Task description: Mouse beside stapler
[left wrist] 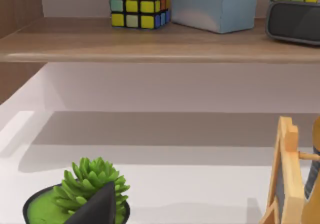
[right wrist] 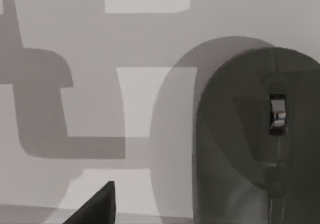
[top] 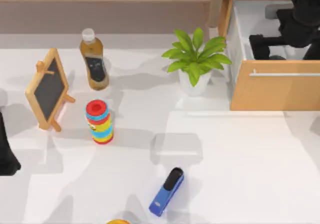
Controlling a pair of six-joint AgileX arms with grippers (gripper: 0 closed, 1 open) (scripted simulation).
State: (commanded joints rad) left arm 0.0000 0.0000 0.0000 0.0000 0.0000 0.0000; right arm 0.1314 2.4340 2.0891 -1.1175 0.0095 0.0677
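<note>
Nearest, a long narrow stapler with a bright blue body and black top arm (top: 166, 191), lying flat on the white worktop (top: 240, 174) with bare surface on both flanks. Beyond the stapler and to its left, an upright cylinder striped red, blue and yellow (top: 99, 121). Further left of the stapler, a small wood-framed chalkboard on an easel (top: 48, 89), and past that a bottle of amber liquid with a white cap (top: 93, 59). Parked well to the stapler's left at the worktop edge, the left arm (top: 6, 151); impossible to tell how its jaws stand. Straight beyond the stapler, a green leafy plant in a white pot (top: 196, 59).

Farthest from the stapler, beyond it and to the right, an open wooden drawer with a pale interior (top: 275, 91). Reaching down into it, the right gripper (top: 261, 46); cannot tell whether the jaws are apart or closed. Right under that wrist, a smooth, rounded dark grey computer mouse with a scroll wheel (right wrist: 250, 134), resting on a pale surface, judged to be the drawer floor, well apart from the stapler.

Step in hand, by judgement: the approach to pick the mouse out of the drawer; not yet lifted. Next: centre the jaws across the mouse's width, close firmly on the slippery shell, lift clear of the drawer front, then carry toward the stapler and set down just beside it without nudging it.
</note>
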